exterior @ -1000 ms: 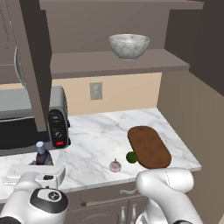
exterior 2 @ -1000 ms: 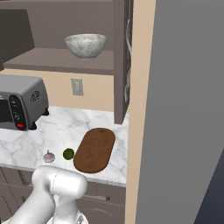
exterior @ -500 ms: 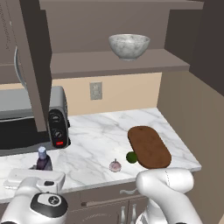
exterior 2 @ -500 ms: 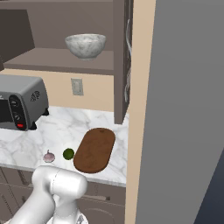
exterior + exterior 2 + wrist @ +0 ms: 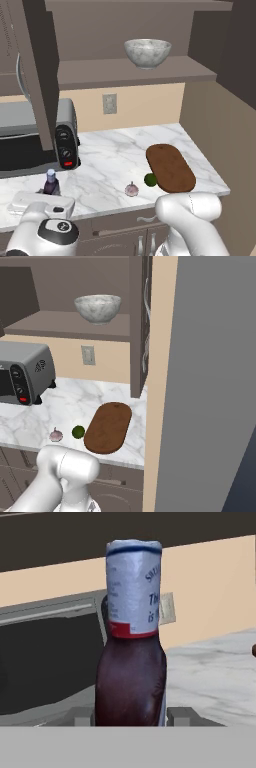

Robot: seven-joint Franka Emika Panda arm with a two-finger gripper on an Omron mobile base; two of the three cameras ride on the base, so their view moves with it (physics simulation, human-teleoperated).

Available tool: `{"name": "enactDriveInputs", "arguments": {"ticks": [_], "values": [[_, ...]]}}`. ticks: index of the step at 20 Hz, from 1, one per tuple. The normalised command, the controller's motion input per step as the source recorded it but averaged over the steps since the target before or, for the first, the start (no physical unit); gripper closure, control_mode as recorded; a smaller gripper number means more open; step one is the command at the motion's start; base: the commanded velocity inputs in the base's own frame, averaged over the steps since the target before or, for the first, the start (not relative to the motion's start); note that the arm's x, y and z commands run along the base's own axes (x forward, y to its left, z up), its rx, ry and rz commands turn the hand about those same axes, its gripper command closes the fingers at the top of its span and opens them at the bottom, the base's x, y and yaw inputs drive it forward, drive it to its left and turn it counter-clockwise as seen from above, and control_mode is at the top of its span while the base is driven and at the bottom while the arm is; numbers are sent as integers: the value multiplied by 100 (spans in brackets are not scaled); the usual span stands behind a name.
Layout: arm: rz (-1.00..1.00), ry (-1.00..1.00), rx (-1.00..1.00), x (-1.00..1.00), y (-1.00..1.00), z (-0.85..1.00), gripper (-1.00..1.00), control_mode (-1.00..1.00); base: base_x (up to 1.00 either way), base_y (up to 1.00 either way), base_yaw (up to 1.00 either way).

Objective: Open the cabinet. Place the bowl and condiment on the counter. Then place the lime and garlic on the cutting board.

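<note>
Pincer clenched on condiment bottle, upright, fingertips flanking its dark base, low over marble tabletop before toaster oven. Pale label wording cropped, unreadable. Stone-look bowl on shelf of opened cabinet. Garlic and lime on tabletop, lime just beside cutting board

Marble counter with cutting board, lime, garlic, toaster oven
</note>
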Motion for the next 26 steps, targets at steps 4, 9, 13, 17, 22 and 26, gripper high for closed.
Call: {"name": "enactDriveInputs", "arguments": {"ticks": [4,9,13,17,22,26], "values": [[0,0,3,25,9,-16,100,-100,0,0,0],[0,0,1,19,13,-17,100,-100,0,0,0],[0,0,1,24,17,-18,100,-100,0,0,0],[0,0,0,24,18,-19,100,-100,0,0,0],[0,0,0,25,21,-23,100,-100,0,0,0],[0,0,0,25,20,-24,100,-100,0,0,0]]}}
